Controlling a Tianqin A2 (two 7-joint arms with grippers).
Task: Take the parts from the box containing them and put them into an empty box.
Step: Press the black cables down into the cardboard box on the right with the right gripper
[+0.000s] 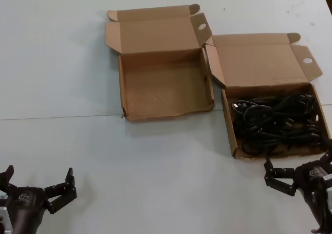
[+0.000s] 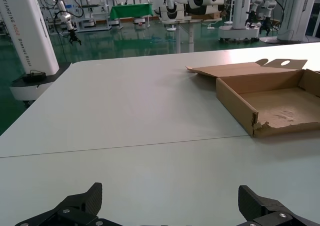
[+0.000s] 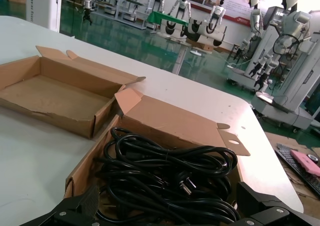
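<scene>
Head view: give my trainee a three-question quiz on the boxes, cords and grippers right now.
1. True or false: the wavy-fronted box holds no cords.
2. Which gripper is nearer the black power cords? A) left gripper B) right gripper
3. Fill in: both box lids are ____.

Key: 1 true; 2 B, it sits open just before the straight-walled box, while the left gripper waits open at the near table edge; 3 open.
</scene>
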